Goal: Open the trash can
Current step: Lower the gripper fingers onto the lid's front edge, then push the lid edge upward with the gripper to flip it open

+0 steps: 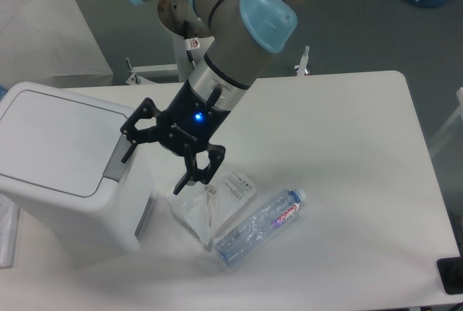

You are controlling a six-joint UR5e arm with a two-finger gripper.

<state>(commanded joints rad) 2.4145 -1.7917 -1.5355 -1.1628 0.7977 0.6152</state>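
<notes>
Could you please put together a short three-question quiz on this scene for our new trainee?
1. True or false: the lid of the trash can is closed.
2. What is the gripper holding? A) the bottle B) the plastic bag C) nothing
3. Which thing lies nearest the front edge of the table?

Key
1. True: the lid lies flat, and the grey latch sits at its right edge.
2. C: the fingers are spread apart and empty, beside the latch.
3. The clear bottle, lying on its side next to the plastic bag.

one trash can (61, 163), one bottle (259, 228), one plastic bag (206, 206)
</notes>
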